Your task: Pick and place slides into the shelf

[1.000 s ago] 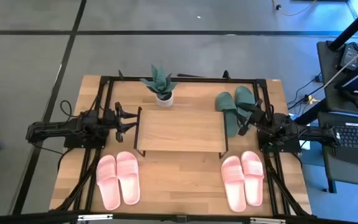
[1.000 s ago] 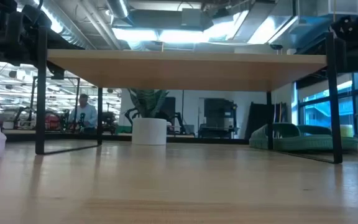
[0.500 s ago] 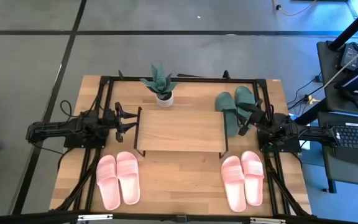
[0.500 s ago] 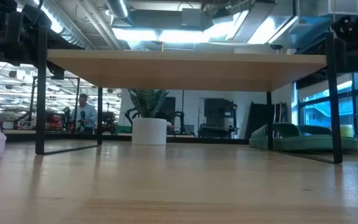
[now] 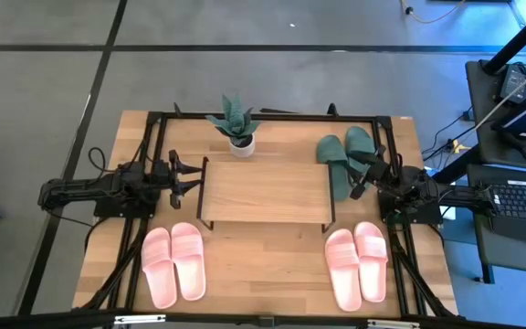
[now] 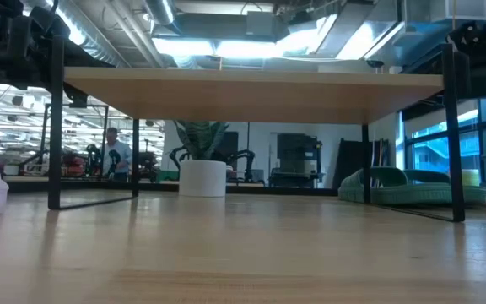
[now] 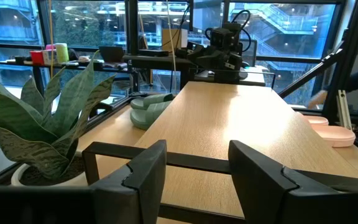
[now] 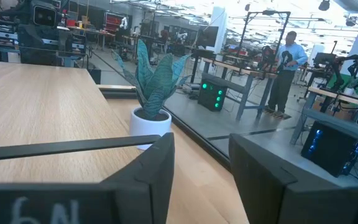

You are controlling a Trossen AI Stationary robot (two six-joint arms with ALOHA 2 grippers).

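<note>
The shelf (image 5: 263, 192) stands mid-table on its thin black legs, with its wooden top board (image 6: 251, 84) bare. The dark green slides (image 5: 345, 151) lie on the table by its far right corner, also in the low view (image 6: 403, 186) and the left wrist view (image 7: 151, 107). One pink pair (image 5: 173, 263) lies near left and another pink pair (image 5: 356, 263) near right, soles down. My left gripper (image 5: 188, 175) hovers open at the shelf's left end, level with the board (image 7: 194, 168). My right gripper (image 5: 363, 178) hovers open at the shelf's right end (image 8: 201, 162), beside the green slides.
A potted plant (image 5: 234, 125) stands just beyond the shelf's far edge, also in the right wrist view (image 8: 154, 87). A black frame (image 5: 272, 116) runs around the table. A person (image 8: 284, 62) stands in the room beyond. Bare tabletop lies between the two pink pairs.
</note>
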